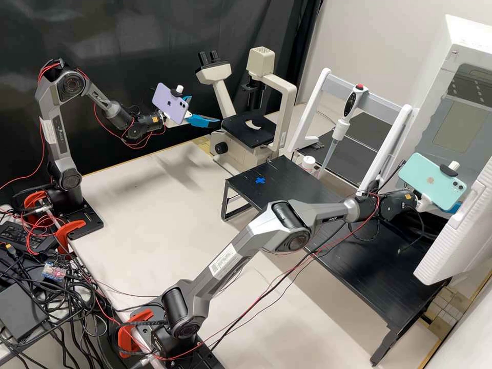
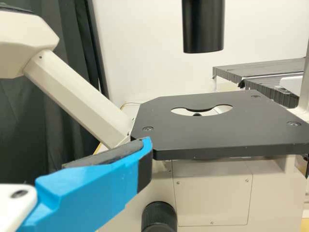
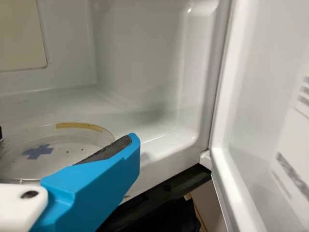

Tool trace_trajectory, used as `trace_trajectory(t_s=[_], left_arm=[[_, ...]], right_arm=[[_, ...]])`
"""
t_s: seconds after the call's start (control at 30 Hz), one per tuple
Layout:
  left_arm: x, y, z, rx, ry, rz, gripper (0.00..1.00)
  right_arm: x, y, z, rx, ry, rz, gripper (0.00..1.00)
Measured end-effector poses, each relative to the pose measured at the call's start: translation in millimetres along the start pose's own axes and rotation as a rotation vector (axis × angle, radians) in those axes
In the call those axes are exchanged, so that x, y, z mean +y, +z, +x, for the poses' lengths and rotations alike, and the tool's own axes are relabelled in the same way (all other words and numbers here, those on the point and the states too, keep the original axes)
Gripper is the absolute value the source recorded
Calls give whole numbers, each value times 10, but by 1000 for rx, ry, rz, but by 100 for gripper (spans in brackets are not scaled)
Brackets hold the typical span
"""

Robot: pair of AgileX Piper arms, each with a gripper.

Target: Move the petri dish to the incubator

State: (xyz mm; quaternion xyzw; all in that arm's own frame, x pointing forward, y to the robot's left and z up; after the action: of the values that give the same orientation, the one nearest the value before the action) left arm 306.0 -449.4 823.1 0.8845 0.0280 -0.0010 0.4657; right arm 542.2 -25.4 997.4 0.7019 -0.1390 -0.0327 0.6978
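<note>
petri dish (image 3: 53,157): inside the incubator (image 3: 140,53), level, at its floor; we cannot tell if it bears on the floor. round, so we give it no long axis. an orange-yellow strip (image 3: 79,125) follows part of its rim, on the side away from the camera. we note a dull blue cross (image 3: 37,151) within its outline, on it or beneath it.

the right gripper (image 1: 454,207) is at the incubator, overlapping the dish's edge in the right wrist view. we cannot tell whether it grips the dish. the incubator's door (image 1: 456,236) stands open beside it.

a mint phone (image 1: 423,179) rides on that arm. under the arm, the black stand (image 1: 379,266); on its top, a bright blue cross mark (image 1: 260,180). beyond it, a white rack (image 1: 321,97) bearing a pipette (image 1: 350,110).

farther off, the left gripper (image 1: 205,110), jaws wide, near a corner of the microscope's stage (image 2: 193,137). a purple phone (image 1: 168,102) on that arm. microscope (image 1: 284,110) upright.
</note>
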Motion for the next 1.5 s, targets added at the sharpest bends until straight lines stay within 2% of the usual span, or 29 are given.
trace_trajectory(t_s=[0.43, 0.47, 0.77, 1.03, 1.2, 1.37, 1.4, 1.47, 1.5], left_arm=[[0, 0, 0, 0, 0, 0, 100], [0, 0, 0, 0, 0, 0, 100], [0, 0, 0, 0, 0, 0, 100], [0, 0, 0, 0, 0, 0, 100], [0, 0, 0, 0, 0, 0, 100], [0, 0, 0, 0, 0, 0, 100], [0, 0, 0, 0, 0, 0, 100], [0, 0, 0, 0, 0, 0, 100], [0, 0, 0, 0, 0, 0, 100]], right_arm=[[-119, -61, 86, 17, -6, -1, 0], [-132, -66, 88, 18, -8, -1, 100], [-129, -66, 88, 17, -6, 7, 100], [-300, 62, 68, 16, -53, 13, 100], [-286, 19, -85, 45, -73, 7, 100], [-233, 2, -324, 77, -65, 29, 100], [-239, 29, -387, 74, -62, 39, 100], [-218, 76, -507, 55, -48, 83, 100], [-204, 97, -546, 51, -43, 83, 100]])
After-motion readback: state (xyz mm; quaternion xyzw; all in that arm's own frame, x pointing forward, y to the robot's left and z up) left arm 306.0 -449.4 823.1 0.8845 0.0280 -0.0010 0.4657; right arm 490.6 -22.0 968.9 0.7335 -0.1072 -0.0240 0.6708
